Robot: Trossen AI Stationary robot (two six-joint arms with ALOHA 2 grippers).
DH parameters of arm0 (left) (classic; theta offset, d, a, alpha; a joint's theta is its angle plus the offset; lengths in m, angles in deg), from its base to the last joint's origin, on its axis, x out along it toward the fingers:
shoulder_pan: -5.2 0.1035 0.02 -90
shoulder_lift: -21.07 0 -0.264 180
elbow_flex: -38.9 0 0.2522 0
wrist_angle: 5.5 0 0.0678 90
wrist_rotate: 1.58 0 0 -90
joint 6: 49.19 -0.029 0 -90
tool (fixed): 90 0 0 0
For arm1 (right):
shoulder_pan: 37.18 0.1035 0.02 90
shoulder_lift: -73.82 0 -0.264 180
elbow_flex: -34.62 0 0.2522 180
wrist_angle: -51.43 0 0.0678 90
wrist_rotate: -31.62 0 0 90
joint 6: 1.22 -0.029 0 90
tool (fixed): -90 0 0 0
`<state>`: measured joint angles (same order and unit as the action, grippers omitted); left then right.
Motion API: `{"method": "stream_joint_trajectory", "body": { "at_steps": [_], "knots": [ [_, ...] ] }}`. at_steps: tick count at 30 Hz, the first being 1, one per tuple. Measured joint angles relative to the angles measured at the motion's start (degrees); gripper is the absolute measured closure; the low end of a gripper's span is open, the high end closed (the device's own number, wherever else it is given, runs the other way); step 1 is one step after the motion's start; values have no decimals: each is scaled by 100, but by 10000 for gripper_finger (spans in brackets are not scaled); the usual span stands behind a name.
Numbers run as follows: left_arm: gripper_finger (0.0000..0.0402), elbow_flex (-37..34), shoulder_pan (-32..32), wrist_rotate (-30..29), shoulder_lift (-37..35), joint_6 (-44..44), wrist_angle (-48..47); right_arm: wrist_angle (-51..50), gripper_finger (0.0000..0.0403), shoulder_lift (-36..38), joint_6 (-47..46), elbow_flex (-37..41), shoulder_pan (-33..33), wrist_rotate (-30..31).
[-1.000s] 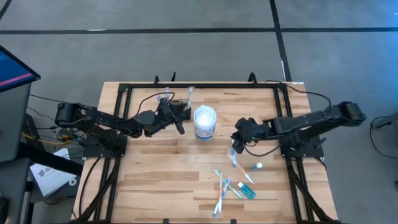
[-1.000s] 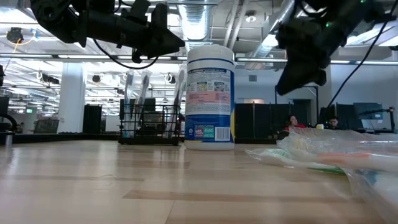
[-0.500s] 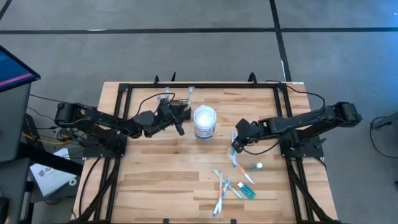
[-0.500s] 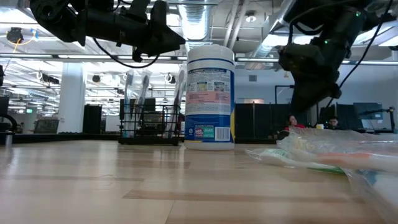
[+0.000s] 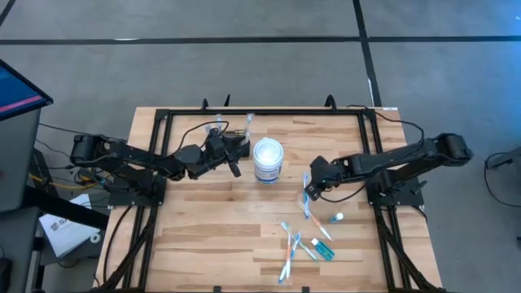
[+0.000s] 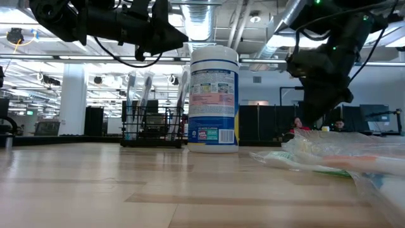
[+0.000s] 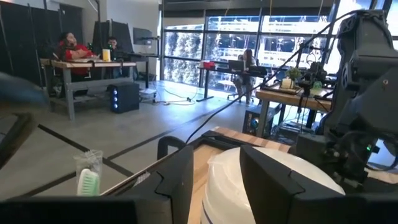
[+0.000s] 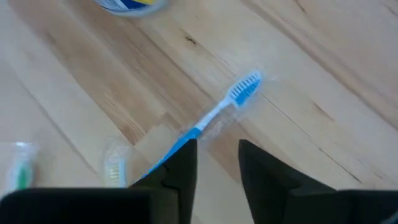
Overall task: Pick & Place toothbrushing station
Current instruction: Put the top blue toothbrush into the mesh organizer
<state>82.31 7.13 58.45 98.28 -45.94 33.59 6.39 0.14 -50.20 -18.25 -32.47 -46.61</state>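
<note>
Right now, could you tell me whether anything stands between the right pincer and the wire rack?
Yes. The white tub stands upright between them: the rack sits on its far-left side under the left pincer, while the right pincer hangs open over a blue toothbrush.

- You see a pale wooden table top (image 5: 212,220): smooth planks, visible grain, satin finish.
- You see a black wire-mesh metal rack (image 6: 152,126): thin matt wires.
- The round white plastic tub (image 6: 214,101) carries a glossy printed paper label.
- The blue-and-white plastic toothbrush (image 8: 217,115) lies in clear, shiny wrapping.
</note>
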Motion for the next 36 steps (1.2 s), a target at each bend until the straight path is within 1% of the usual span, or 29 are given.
{"method": "stream_joint_trajectory", "body": {
  "at_steps": [3, 9, 13, 16, 19, 28, 36],
  "knots": [
    [276, 0, 0, 0, 0, 0, -4, 60, 268, -296, -95, -4, 4, 2],
    [275, 0, 0, 2, 0, 0, -6, 310, 220, -831, 58, 2, -84, 2],
    [274, 0, 0, 2, 0, 0, -11, 390, 196, -929, 70, 2, -145, -17],
    [274, -2, 0, 2, 0, 0, -11, 433, 186, -928, 52, 0, -151, -25],
    [274, -2, 0, 4, 0, 2, -13, 519, 184, -930, 12, 0, -151, -26],
    [274, -4, 0, 7, 2, 2, -19, 969, 202, -1534, 74, -5, -151, -129],
    [274, -4, 0, 7, 2, 2, -20, 928, 232, -1423, 20, 4, -153, -177]
  ]
}}
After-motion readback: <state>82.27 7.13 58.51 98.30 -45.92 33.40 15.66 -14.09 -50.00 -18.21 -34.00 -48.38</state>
